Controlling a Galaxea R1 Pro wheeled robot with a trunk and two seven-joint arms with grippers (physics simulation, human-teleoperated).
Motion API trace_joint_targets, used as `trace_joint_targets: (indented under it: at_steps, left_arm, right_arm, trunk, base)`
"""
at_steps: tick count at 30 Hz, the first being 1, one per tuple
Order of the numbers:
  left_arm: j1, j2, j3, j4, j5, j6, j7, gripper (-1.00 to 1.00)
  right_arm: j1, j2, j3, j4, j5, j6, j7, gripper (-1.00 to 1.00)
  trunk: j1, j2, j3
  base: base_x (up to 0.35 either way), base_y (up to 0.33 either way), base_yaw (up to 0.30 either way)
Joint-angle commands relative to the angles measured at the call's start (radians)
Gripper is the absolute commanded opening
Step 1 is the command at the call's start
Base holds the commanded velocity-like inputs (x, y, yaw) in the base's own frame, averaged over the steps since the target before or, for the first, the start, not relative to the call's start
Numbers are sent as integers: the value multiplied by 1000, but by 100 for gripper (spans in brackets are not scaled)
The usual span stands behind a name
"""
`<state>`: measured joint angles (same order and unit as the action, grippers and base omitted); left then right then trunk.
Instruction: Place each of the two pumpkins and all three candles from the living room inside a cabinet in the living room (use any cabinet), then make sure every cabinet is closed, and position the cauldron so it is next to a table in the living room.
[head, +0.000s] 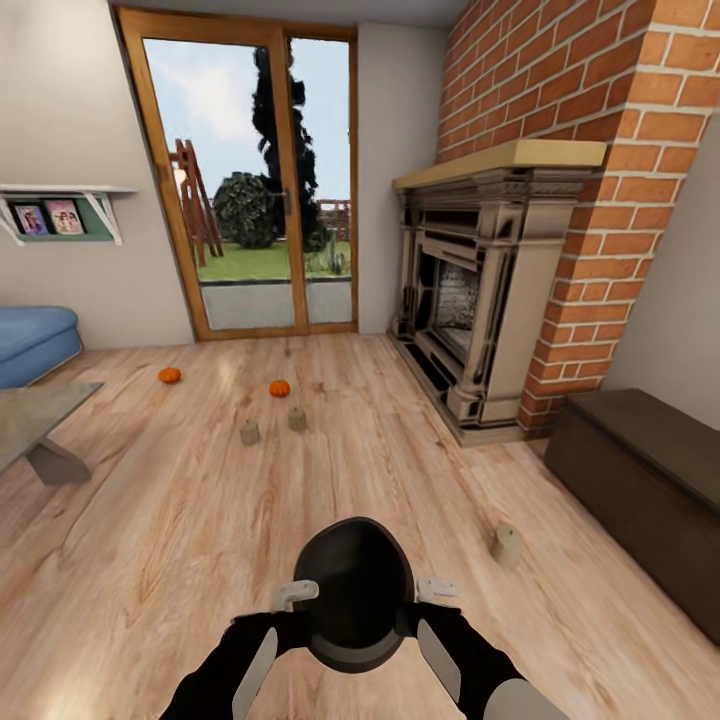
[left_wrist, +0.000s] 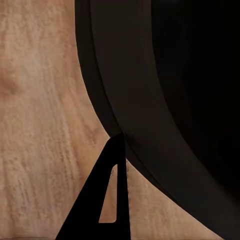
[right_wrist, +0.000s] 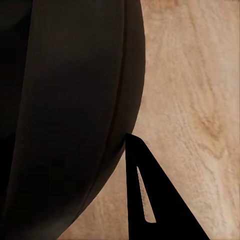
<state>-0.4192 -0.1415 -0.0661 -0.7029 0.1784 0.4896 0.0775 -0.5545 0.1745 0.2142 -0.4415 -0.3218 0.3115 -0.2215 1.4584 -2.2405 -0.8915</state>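
I carry the black round cauldron (head: 355, 590) low in front of me, above the wooden floor. My left gripper (head: 298, 598) clamps its left rim and my right gripper (head: 434, 591) its right rim. In each wrist view the cauldron wall (left_wrist: 165, 75) (right_wrist: 65, 100) runs past one dark finger (left_wrist: 112, 195) (right_wrist: 150, 200). Ahead on the floor lie two orange pumpkins (head: 170, 375) (head: 279, 387) and two tan candles (head: 249, 432) (head: 297, 419). A third candle (head: 507, 545) stands near the dark brown cabinet (head: 650, 470) at the right, whose drawers look shut. The grey-topped table (head: 40, 415) shows at the left edge.
A brick fireplace (head: 480, 300) with a stone surround fills the right wall. Glass patio doors (head: 250, 180) close the far end. A blue sofa (head: 35, 340) sits behind the table, under a wall shelf (head: 60, 215). Open wooden floor lies between me and the pumpkins.
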Motion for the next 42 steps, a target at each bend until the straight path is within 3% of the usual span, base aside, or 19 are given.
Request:
trace_joint_targets:
  at_steps: [1,42]
  left_arm:
    - [0,0,-7,-1,10,4,8,-100]
    - [-1,0,-7,-6,10,4,10,-100]
  right_arm:
    - [-1,0,11,-23,-28,1,10,-100]
    - [-1,0,11,-23,-28,1,10,-100]
  trunk:
    - [0,-1,-1]
    - [0,-1,-1]
  base:
    - [0,-74,291]
    - [0,-7,291]
